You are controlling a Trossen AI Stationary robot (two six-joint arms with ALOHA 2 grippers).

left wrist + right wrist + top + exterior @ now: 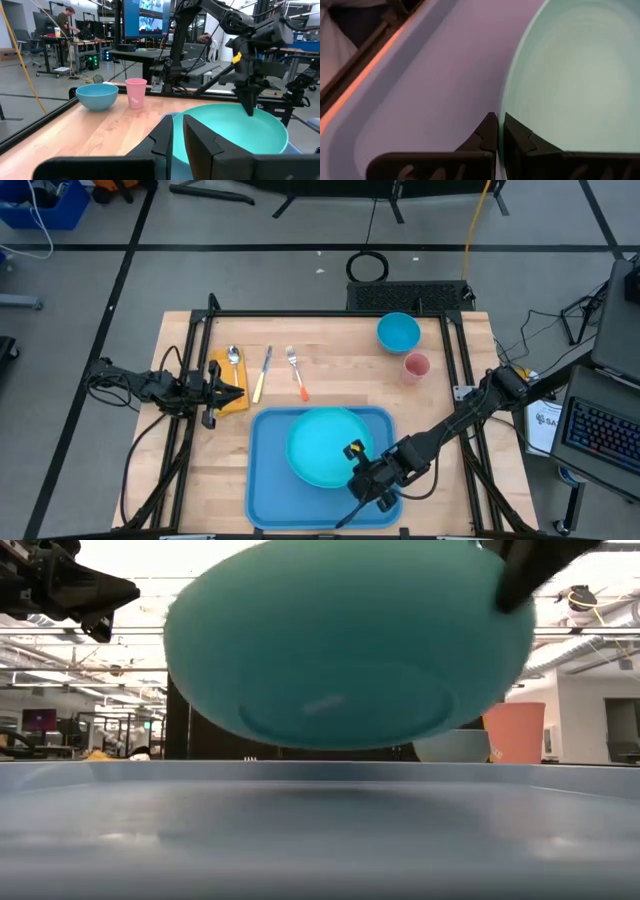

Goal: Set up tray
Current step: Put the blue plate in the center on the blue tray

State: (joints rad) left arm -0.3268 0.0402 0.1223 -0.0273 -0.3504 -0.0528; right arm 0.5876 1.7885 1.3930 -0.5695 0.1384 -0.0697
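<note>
Plate (322, 444) over unlabelled tray (268, 490)

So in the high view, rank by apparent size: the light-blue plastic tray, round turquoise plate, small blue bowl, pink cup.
1. Light-blue plastic tray
2. Round turquoise plate
3. Small blue bowl
4. Pink cup

Wooden table (330, 380). On it: blue tray (266, 480), blue bowl (398, 332), pink cup (416, 366), spoon (234, 360), knife (262, 374), fork (296, 372), yellow cloth (232, 398) under spoon
</note>
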